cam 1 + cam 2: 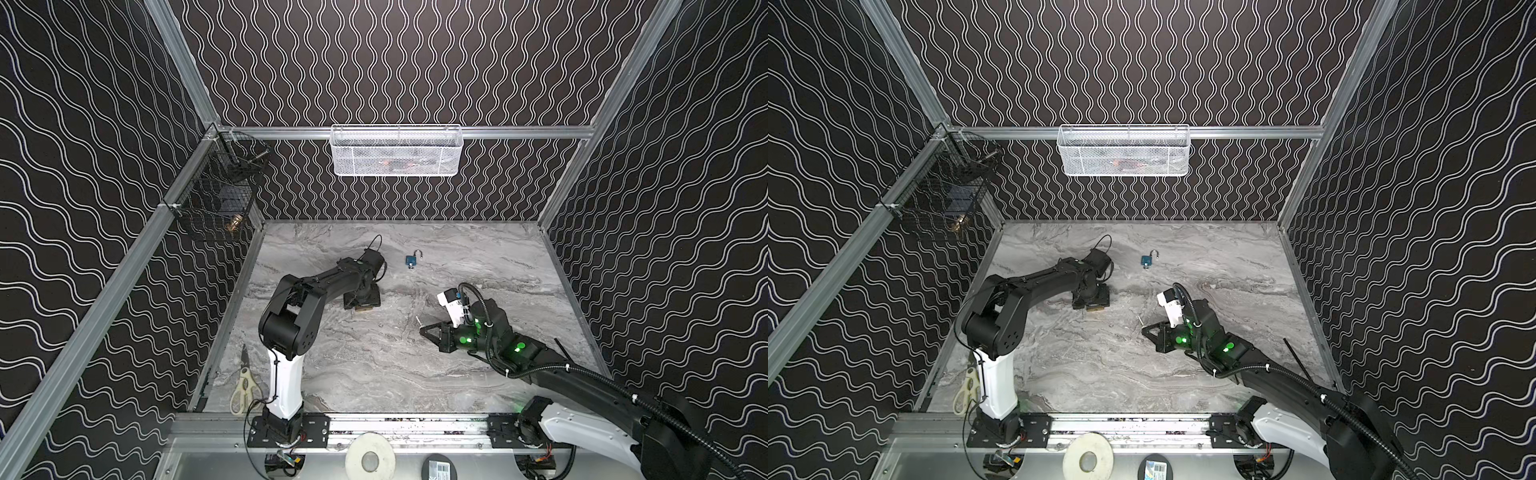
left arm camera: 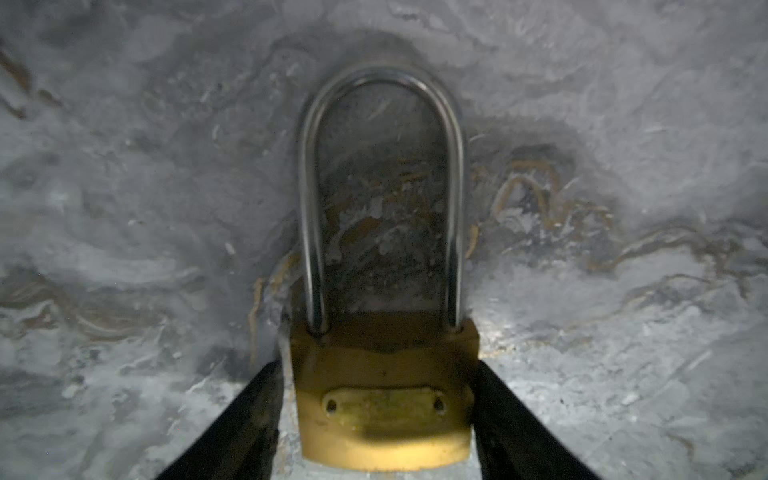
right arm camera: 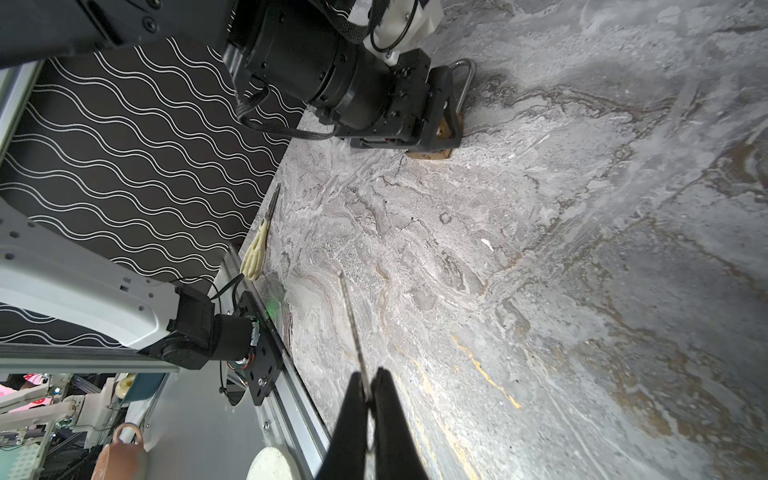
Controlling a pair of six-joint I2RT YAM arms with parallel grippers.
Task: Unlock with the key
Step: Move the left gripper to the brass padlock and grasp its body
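A brass padlock (image 2: 386, 432) with a long steel shackle (image 2: 307, 187) lies flat on the marble table; it shows under the left arm in both top views (image 1: 365, 308) (image 1: 1096, 308). My left gripper (image 2: 378, 368) (image 1: 360, 300) points down and straddles the lock's body. One finger (image 2: 494, 399) rests against the brass side, and a thin gap remains at the other finger (image 2: 257, 399). My right gripper (image 3: 368, 388) (image 1: 424, 330) hovers to the right of the lock, shut on the key (image 3: 351, 316) (image 1: 417, 321). The thin blade sticks out past its tips.
A small blue padlock (image 1: 412, 260) lies further back. Scissors (image 1: 243, 386) lie by the left wall. A white mesh basket (image 1: 395, 151) hangs on the back rail and a black wire basket (image 1: 220, 195) at the left corner. A tape roll (image 1: 370, 457) sits in front.
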